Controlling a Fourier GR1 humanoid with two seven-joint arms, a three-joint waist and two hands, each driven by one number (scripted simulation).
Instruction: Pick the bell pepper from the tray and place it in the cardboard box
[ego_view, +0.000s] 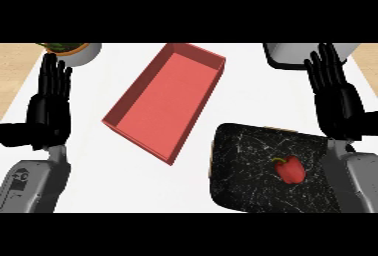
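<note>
A red bell pepper (291, 169) with a green stem lies on the right part of a black marbled tray (251, 175) at the lower right. A long red-brown box (168, 100), open on top, sits tilted in the middle of the white counter, to the tray's upper left. My right hand (336, 95) is open, fingers straight and pointing up, just above and right of the tray; its forearm runs along the tray's right edge beside the pepper. My left hand (50, 100) is open at the left edge, fingers up, well away from the box.
A grey pot with a green plant (72, 51) stands at the top left corner. A grey rounded container (291, 55) sits at the top right, behind my right hand's fingertips. Wooden floor shows past the counter's left and right edges.
</note>
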